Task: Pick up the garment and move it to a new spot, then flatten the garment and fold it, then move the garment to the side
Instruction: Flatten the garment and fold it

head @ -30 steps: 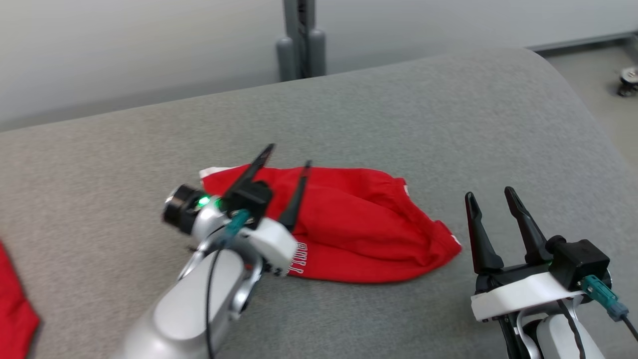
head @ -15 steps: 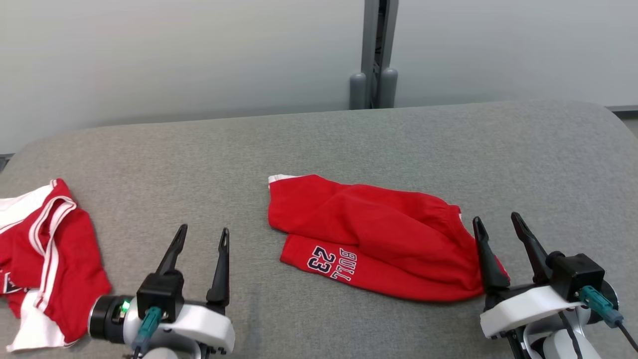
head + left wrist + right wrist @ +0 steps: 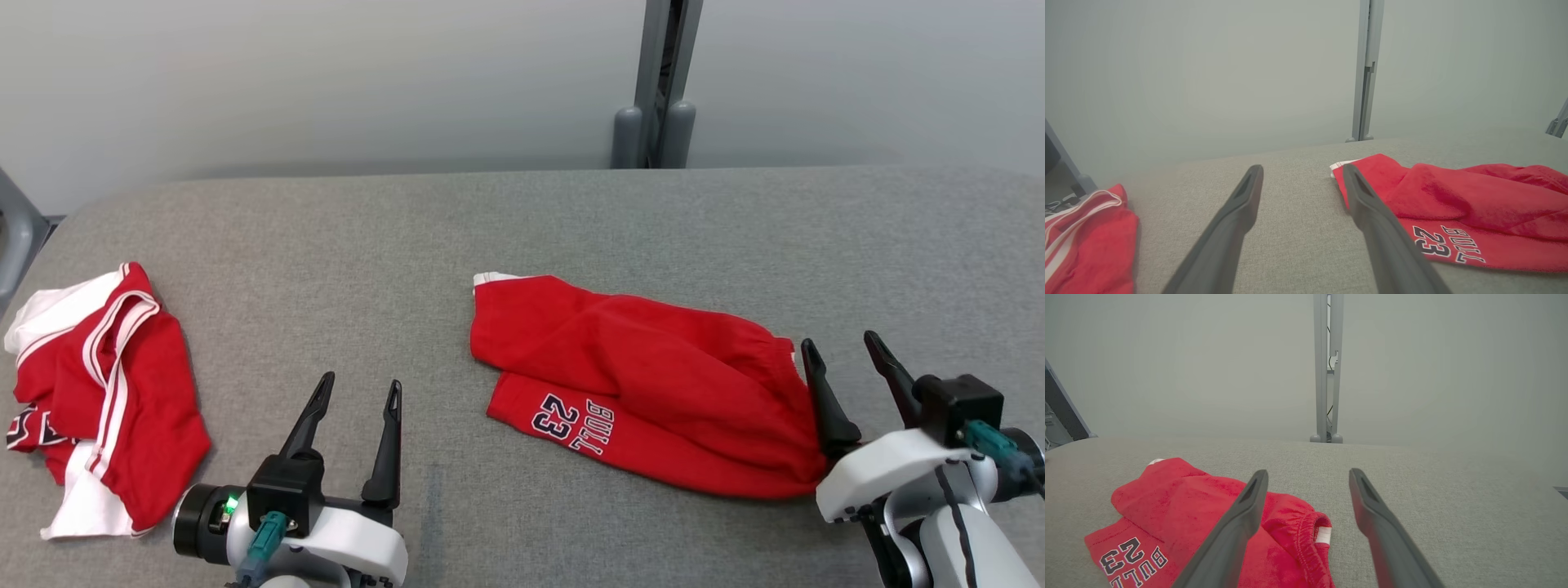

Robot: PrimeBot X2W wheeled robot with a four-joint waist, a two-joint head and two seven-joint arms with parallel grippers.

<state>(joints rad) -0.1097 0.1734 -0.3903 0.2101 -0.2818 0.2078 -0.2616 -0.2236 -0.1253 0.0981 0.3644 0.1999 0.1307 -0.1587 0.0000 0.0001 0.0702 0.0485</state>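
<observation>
A red garment [image 3: 653,376], shorts printed "BULL 23", lies folded over on the grey padded table [image 3: 571,220], right of centre. It also shows in the left wrist view as the garment [image 3: 1474,204] and in the right wrist view as the garment [image 3: 1200,506]. My left gripper [image 3: 361,382] hovers open near the front edge, left of the shorts and apart from them; its fingers [image 3: 1241,212] are empty. My right gripper [image 3: 840,340] stands open at the shorts' right end, its left finger [image 3: 1241,522] over the elastic waistband, holding nothing.
A second red and white garment [image 3: 106,392] lies crumpled at the table's left end, also seen as the red and white garment [image 3: 1086,241]. A grey post [image 3: 657,82] stands behind the table against a pale wall. The table's rounded right end lies beyond my right gripper.
The head camera has swung left, bringing the left-end garment into view. My left gripper has drawn back off the shorts to the front left. Both grippers stay open.
</observation>
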